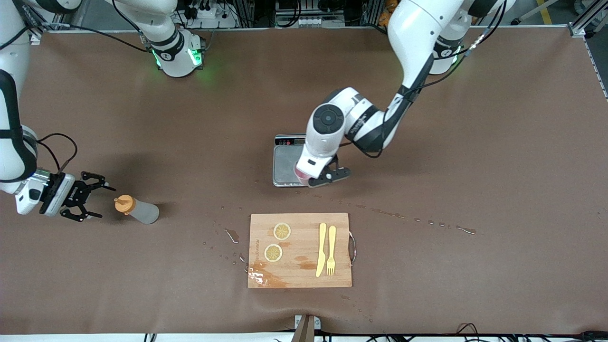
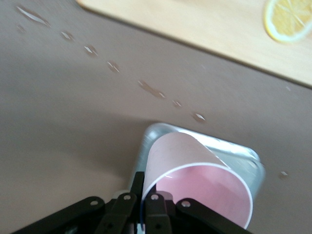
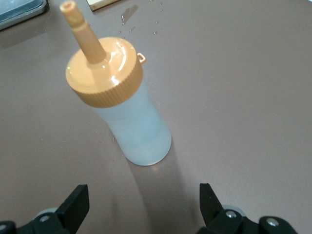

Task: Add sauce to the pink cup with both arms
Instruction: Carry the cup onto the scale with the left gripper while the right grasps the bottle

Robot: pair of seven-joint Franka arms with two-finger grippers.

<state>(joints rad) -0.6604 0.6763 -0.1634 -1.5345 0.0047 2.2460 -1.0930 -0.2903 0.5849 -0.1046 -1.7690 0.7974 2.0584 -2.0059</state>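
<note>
The board (image 1: 299,250) is lying nearer than the scale (image 1: 287,161), where the cup (image 2: 195,183) is apparently being gripped by the left gripper (image 1: 327,176). The sauce (image 1: 137,209) is being faced by the spread right gripper (image 1: 90,202); it could be toppled by a misaligned grasp.

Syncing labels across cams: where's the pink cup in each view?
Front view: pink cup mostly hidden under the left arm's wrist, at the grey scale, only a pink sliver showing.
Left wrist view: pink cup at bottom centre, rim toward the camera, held in the left gripper over the scale.
Right wrist view: not in it.
Shared landmark: the wooden cutting board with lemon slices, in the front and left wrist views.
</note>
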